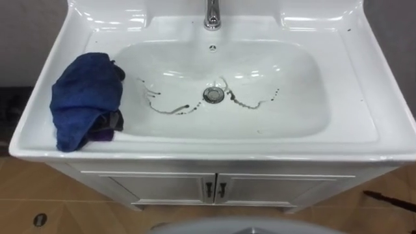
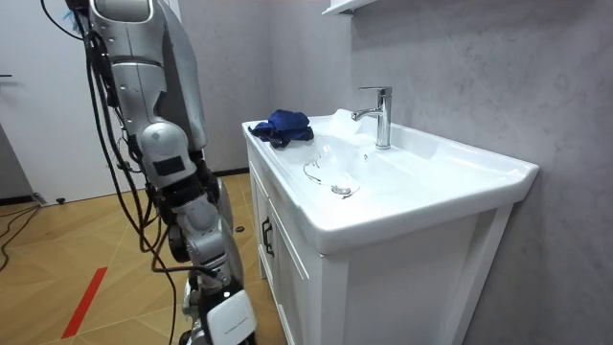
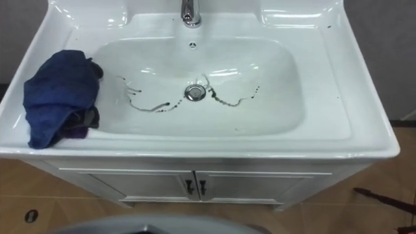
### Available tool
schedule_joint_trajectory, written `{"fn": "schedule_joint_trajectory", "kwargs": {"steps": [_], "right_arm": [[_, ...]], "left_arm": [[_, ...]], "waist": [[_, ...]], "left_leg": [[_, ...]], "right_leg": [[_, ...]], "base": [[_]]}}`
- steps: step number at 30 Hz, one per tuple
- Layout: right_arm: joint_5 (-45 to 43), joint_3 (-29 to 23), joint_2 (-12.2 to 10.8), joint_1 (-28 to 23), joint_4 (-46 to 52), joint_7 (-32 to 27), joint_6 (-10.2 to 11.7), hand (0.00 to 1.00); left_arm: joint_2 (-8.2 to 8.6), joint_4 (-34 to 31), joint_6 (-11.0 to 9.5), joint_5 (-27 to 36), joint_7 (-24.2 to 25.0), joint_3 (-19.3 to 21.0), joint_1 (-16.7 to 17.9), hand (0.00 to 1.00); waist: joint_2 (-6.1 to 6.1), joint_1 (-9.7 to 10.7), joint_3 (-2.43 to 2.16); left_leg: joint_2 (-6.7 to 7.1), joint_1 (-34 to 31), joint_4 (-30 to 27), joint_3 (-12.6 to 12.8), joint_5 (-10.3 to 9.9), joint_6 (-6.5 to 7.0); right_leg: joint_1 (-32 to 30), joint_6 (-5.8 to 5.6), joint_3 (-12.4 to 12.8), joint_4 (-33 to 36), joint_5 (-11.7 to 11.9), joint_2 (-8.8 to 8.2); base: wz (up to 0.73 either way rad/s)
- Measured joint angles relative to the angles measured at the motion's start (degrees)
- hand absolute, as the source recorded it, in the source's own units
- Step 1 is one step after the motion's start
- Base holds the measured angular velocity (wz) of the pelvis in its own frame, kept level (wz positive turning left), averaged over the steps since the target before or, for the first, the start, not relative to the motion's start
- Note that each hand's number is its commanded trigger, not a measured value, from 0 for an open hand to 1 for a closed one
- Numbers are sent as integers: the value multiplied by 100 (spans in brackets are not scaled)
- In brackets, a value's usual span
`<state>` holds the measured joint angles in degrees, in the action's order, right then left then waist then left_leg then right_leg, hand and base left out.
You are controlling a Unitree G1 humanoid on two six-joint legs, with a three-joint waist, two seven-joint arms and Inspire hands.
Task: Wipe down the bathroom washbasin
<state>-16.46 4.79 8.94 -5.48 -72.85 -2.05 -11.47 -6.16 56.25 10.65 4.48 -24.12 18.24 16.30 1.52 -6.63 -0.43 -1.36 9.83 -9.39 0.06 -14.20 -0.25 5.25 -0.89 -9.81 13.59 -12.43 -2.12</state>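
One blue cloth [image 1: 84, 97] lies bunched on the left rim of the single white basin [image 1: 351, 97], spilling slightly over the bowl's edge, with no hand on it. Inside the bowl, two dark wavy streaks [image 1: 170, 107] run out from the one drain [image 1: 213, 95], one to each side, and one chrome tap [image 1: 212, 14] stands behind it at the back rim. Below are two cabinet doors [image 1: 156, 188] with two dark handles [image 1: 209, 189]; in the room view the robot stands facing the basin, its right hand [image 2: 228, 314] hanging low beside the cabinet, grasp impossible to tell.
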Motion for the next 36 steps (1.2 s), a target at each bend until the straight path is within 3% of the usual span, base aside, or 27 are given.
{"fn": "schedule_joint_trajectory", "kwargs": {"steps": [4,6,8,9,12,21,22,26,32,36], "right_arm": [[92,-108,131,23,10,-284,274,0],[203,-104,137,-25,122,-358,341,0],[324,-108,141,-78,192,-413,426,0],[348,-109,144,-84,192,-439,442,0],[480,-165,162,-102,213,-549,563,0],[192,-199,195,-278,414,-612,726,0],[191,-209,195,-296,414,-606,750,0],[158,-227,194,-325,382,-549,774,0],[167,-192,226,-381,414,-485,795,0],[41,-166,288,-366,412,-367,795,0]], "left_arm": [[-5,-414,-412,284,-972,405,5,0],[2,-900,-494,301,-1383,608,83,0],[-7,-1719,-746,426,-1968,871,218,0],[-23,-1876,-820,494,-2117,900,224,0],[-89,-2556,-1163,842,-2832,1070,225,0],[-309,-3885,-1596,888,-3427,1140,48,0],[-403,-3993,-1626,888,-3434,1172,1,0],[-524,-4669,-1752,838,-3644,1625,-200,0],[-664,-5412,-1888,176,-3780,1689,-445,0],[-663,-5751,-1898,130,-3762,1661,-516,0]], "waist": [[82,-58,31],[117,-165,26],[118,-305,19],[121,-335,12],[175,-399,-79],[219,-440,-68],[237,-450,-51],[277,-359,-18],[408,-218,31],[460,-143,51]], "left_leg": [[33,-25,-8,-202,1,1],[31,-31,7,-211,2,-1],[31,-74,8,-220,4,-3],[33,-93,4,-225,4,-3],[65,-133,-35,-263,8,2],[85,-98,-48,-334,10,5],[85,-78,-45,-334,10,6],[86,-61,-45,-337,9,7],[85,-65,-24,-307,8,7],[78,-72,-22,-203,9,7]], "right_leg": [[117,-18,-190,-94,-11,-36],[103,-15,-192,-95,-22,-32],[46,-14,-195,-99,-28,-30],[39,-15,-199,-100,-26,-32],[16,-29,-279,-95,-31,-77],[56,-40,-296,-100,-40,-93],[59,-40,-281,-102,-44,-93],[50,-40,-225,-91,-46,-85],[38,-41,-217,-95,-43,-78],[-14,-41,-147,-93,-42,-73]], "base": [[24],[3],[0],[6],[7],[3],[-4],[-4],[-1],[-11]]}}
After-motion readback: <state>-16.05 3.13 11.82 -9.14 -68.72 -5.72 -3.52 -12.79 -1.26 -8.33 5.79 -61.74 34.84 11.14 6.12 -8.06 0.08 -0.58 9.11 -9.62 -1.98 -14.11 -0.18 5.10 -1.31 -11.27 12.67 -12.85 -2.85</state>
